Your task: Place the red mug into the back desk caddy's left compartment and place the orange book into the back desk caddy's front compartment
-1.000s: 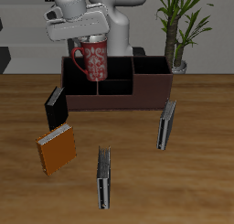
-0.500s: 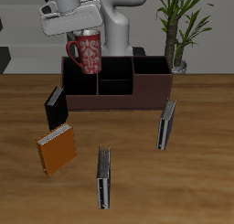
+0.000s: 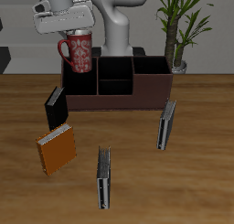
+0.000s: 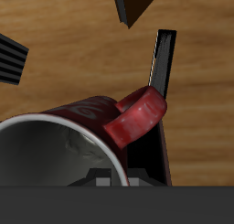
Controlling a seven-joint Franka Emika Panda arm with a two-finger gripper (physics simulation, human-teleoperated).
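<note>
So the white Franka arm's two-finger gripper is up in the air pinching the speckled red mug with the pink-white pattern by its rim, the fingers pressed onto the mug's wall right at the top, and the mug hangs straight under the hand with its red handle sticking out sideways. It's hovering above one end section of the wide, low dark brown-maroon desk caddy, the tall narrow left compartment, and the mug's bottom looks clear of the caddy wall, not inside anything yet. From the wrist camera you basically just stare down at the mug's pale inside and that chunky red handle, with a black book standing on the wooden table below it. The flat plain orange hardcover book is well away from the gripper, standing upright at an angle on the table nearer the front edge, with the black book propped upright between it and the caddy. The caddy's small middle front compartment has nothing in it. Two grey-black books stand on edge out front, one nearer the front edge, the other closer to the caddy by the potted plant.
</note>
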